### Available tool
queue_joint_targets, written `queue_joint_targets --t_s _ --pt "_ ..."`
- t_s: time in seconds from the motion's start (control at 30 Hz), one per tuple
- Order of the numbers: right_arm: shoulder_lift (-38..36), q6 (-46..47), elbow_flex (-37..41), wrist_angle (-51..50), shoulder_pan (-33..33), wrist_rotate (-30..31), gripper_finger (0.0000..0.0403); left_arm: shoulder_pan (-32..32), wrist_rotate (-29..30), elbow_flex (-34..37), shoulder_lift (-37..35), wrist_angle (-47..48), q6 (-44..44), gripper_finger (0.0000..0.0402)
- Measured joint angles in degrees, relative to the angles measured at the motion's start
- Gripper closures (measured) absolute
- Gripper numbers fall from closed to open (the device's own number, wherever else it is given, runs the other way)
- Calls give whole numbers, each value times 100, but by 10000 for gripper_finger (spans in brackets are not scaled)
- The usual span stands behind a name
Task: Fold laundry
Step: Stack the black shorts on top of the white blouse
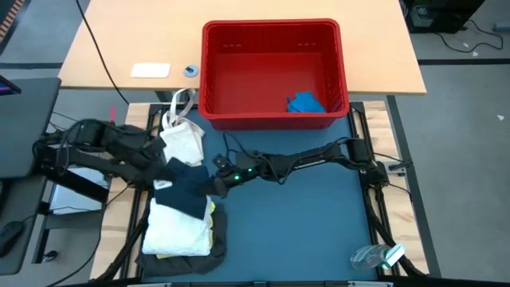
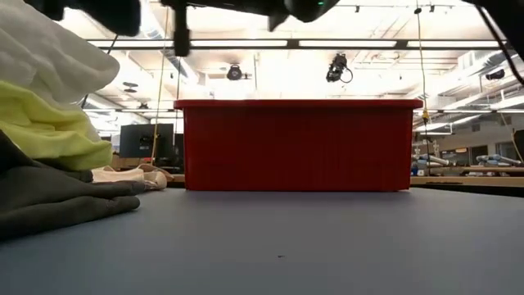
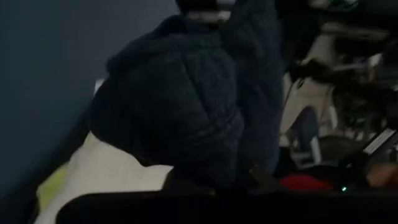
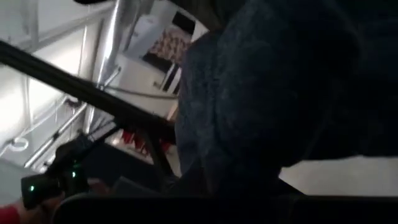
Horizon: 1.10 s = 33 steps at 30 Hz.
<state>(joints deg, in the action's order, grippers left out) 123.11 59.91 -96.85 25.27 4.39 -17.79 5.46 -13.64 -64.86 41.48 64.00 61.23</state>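
While red basket (image 1: 274,76) stands apart, grippers clamp navy garment (image 1: 185,190).

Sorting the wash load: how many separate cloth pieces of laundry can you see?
5: navy garment held up by the grippers; white cloth, yellow shirt and grey garment stacked at the mat's left; blue piece in the red basket. The stack may hide more.

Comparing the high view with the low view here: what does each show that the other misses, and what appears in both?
Only the high view shows the navy garment lifted over the pile, with the left gripper and right gripper at its two ends, and a small blue piece inside the basket. Only the low view shows the room's ceiling lights. Both show the red basket, the white cloth and yellow shirt.
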Motion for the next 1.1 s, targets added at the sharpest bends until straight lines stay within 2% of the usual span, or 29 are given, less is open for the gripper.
queue_joint_targets --t_s 0.17,0.33,0.5,0.67,0.77,0.87,0.97,1.1 --pt "558 -225 -686 -393 91 -324 386 597 -10 180 60 153 473 400" --pt "1047 -285 -930 -430 250 -531 382 1527 -9 700 233 65 1197 396" --pt "1311 -144 -923 -520 370 -861 381 2555 31 1388 443 -922 2074 394" --pt "1277 -414 -930 -670 476 -1049 373 3268 37 1869 660 -1787 2868 393" --pt "1285 -412 -930 -658 464 -1180 354 3448 134 1912 724 -1759 3073 387" --pt "1285 -404 -930 -651 446 -1309 324 3473 474 1911 722 -1709 3131 371" --pt "1285 -306 -928 -660 385 -1553 288 3473 767 1892 725 -1503 3085 345" --pt "1272 -155 -928 -673 236 -2111 239 3475 807 1892 721 -1415 3093 303"
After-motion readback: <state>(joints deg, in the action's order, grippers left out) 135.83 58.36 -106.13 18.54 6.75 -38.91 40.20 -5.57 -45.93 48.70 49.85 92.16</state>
